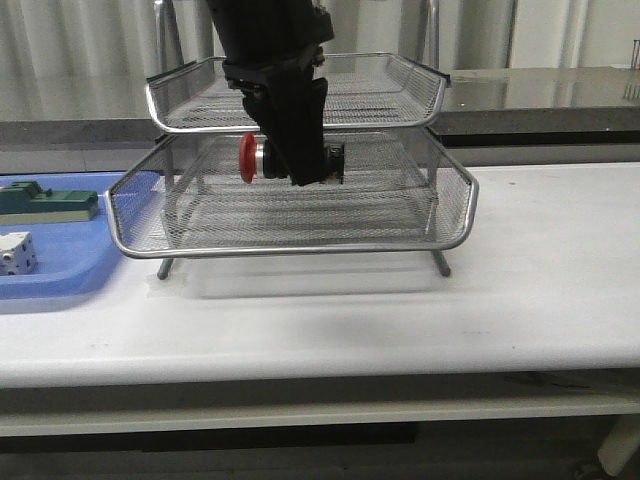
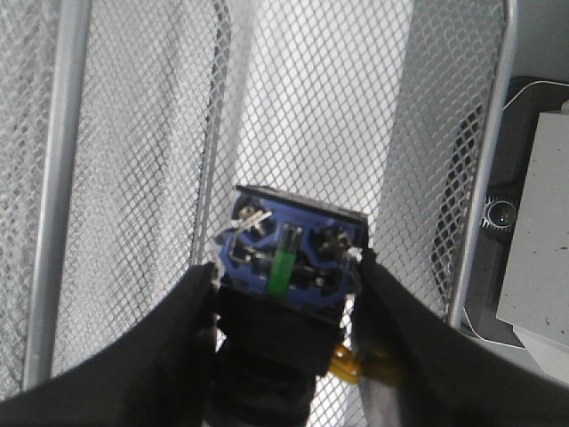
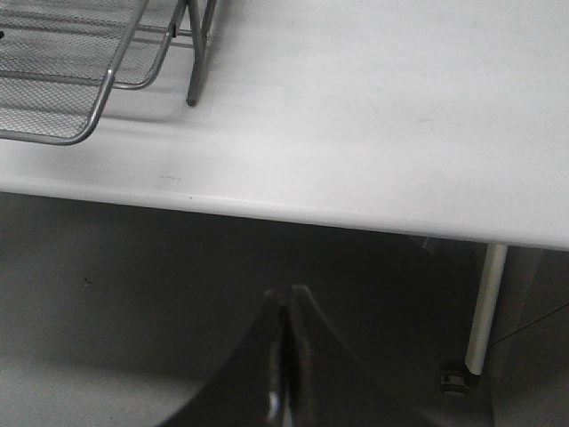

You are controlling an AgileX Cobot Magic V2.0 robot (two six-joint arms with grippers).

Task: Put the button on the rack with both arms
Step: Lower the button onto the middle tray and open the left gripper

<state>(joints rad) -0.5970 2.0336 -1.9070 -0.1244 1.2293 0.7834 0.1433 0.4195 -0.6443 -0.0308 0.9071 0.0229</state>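
The silver wire-mesh rack (image 1: pixel 300 235) stands on the white table. My left gripper (image 1: pixel 305 165) reaches down into its lower tier and is shut on the button (image 1: pixel 255 158), which lies sideways with its red head pointing left, just above the mesh. In the left wrist view the button's blue-and-black back end (image 2: pixel 289 249) sits between my black fingers (image 2: pixel 160 356) over the rack's mesh (image 2: pixel 133 133). My right gripper (image 3: pixel 284 307) is shut and empty, out past the table's front edge, off the front view. A corner of the rack (image 3: pixel 80 80) shows in the right wrist view.
A flat blue tray (image 1: pixel 60 280) lies left of the rack, holding a green block (image 1: pixel 45 203) and a white cube with holes (image 1: pixel 15 252). The upper tier's rim (image 1: pixel 300 120) hangs close behind the left gripper. A table leg (image 3: pixel 484 307) stands near the right gripper.
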